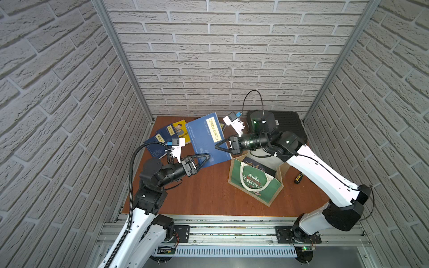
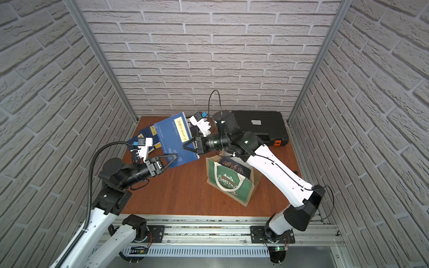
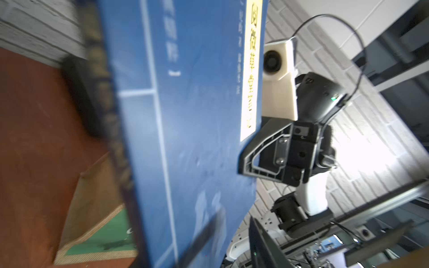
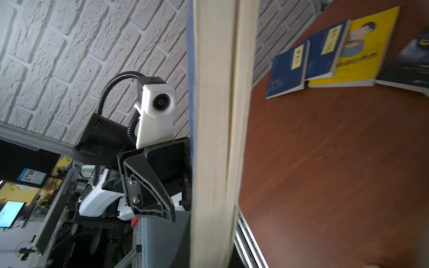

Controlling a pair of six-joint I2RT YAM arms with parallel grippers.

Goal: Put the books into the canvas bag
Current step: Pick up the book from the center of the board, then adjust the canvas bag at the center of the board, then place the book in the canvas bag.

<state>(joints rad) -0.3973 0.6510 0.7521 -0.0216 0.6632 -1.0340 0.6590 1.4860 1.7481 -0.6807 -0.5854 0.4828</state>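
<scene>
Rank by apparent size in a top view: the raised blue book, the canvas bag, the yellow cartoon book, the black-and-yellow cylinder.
1. canvas bag and raised blue book: look alike; the book hangs nearer the camera, so unranked.
2. yellow cartoon book, partly covered.
3. black-and-yellow cylinder.

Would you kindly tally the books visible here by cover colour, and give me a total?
Blue or navy, yellow label: 3 (the held book, two navy books on the table)
Yellow cartoon book: 1
Dark: 2 (bagged dark book in the canvas bag, wolf-eye book)
Total: 6 in view; more may be hidden.
</scene>
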